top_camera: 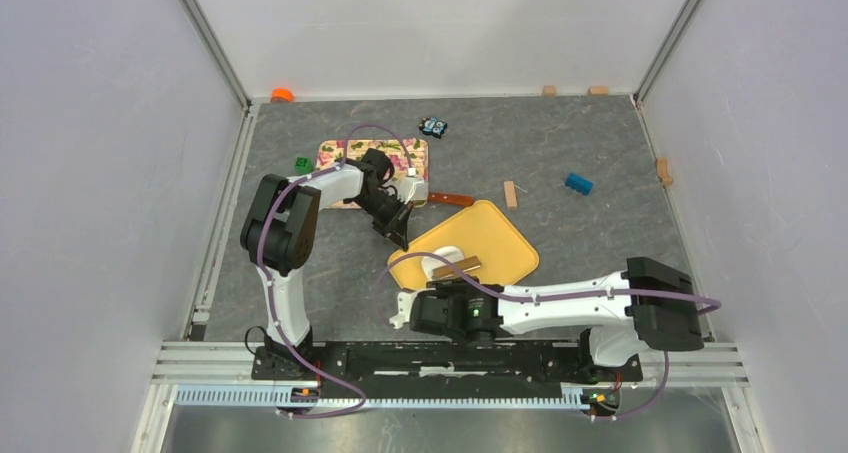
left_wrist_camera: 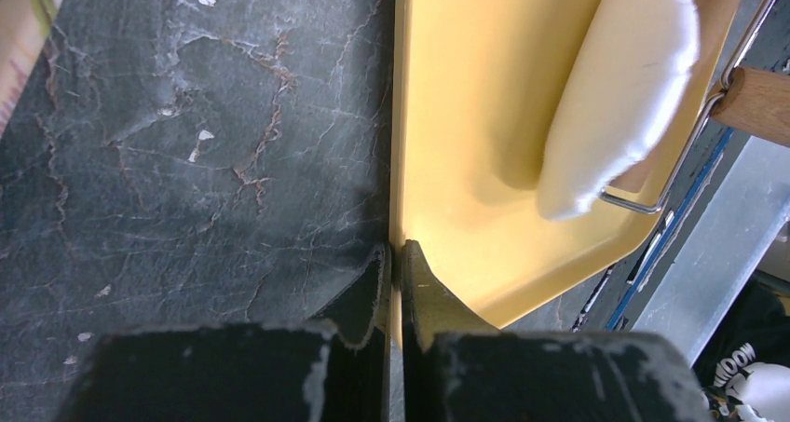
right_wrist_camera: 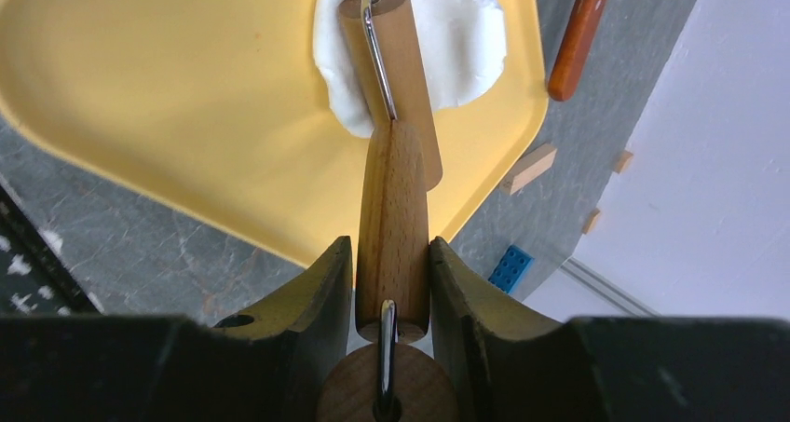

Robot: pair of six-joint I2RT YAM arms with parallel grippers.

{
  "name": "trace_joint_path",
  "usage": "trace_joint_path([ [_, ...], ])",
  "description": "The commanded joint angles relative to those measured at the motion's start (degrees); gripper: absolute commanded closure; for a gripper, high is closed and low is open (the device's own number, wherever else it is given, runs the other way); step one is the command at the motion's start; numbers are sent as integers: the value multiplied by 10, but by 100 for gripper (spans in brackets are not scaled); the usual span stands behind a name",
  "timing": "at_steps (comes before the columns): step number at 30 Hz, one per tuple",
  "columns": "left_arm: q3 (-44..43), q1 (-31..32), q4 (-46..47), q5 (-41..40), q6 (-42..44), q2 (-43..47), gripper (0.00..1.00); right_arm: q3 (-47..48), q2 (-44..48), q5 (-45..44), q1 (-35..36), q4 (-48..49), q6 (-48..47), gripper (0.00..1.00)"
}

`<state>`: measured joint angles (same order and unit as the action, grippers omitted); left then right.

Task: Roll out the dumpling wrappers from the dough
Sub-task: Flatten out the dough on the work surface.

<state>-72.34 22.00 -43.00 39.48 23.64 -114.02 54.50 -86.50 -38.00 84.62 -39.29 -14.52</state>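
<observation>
1. One dumpling wrapper (right_wrist_camera: 466, 40), a thick white piece of dough, lies on the one yellow tray (right_wrist_camera: 186, 87), under the barrel of one wooden rolling pin (right_wrist_camera: 410, 96).
2. The right claw (right_wrist_camera: 392, 254) grasps the rolling pin's handle. The left claw (left_wrist_camera: 395, 259) is clenched on the tray's rim.
3. One floral board (top_camera: 345, 155), one blue brick (top_camera: 578, 183), one green block (top_camera: 302, 162) and four small wooden blocks (top_camera: 510, 194) sit elsewhere.
4. The surface (top_camera: 600, 233) is dark grey and stone-patterned. Pale walls (top_camera: 440, 23) enclose it on three sides.

My right claw (right_wrist_camera: 391, 254) is black, its roller (right_wrist_camera: 392, 175) tan. The tray (right_wrist_camera: 186, 96) is plain yellow, the dough (right_wrist_camera: 466, 40) on it white.
</observation>
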Motion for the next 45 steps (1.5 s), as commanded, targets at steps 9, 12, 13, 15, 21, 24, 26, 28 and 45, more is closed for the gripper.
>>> trace_joint_path([
  [9,18,6,32,-88,1,-29,98,-13,-27,144,14,67,21,100],
  [12,17,6,32,-87,1,-29,98,-37,-7,159,47,46,79,100],
  [13,18,6,32,-87,1,-29,98,-42,-3,160,57,43,93,100],
  [15,18,6,32,-87,0,-29,98,-54,-1,169,62,49,109,100],
  [21,17,6,32,-87,1,-30,98,-66,-18,155,9,85,52,100],
  [24,17,6,32,-87,1,-29,98,-34,-32,144,-10,103,15,100],
  [26,17,6,32,-88,0,-30,98,-4,-50,147,-8,93,10,100],
  [28,17,5,32,-88,0,-30,98,5,-58,142,6,75,18,100],
  [45,17,6,32,-86,1,-30,98,5,-51,136,11,30,30,100],
])
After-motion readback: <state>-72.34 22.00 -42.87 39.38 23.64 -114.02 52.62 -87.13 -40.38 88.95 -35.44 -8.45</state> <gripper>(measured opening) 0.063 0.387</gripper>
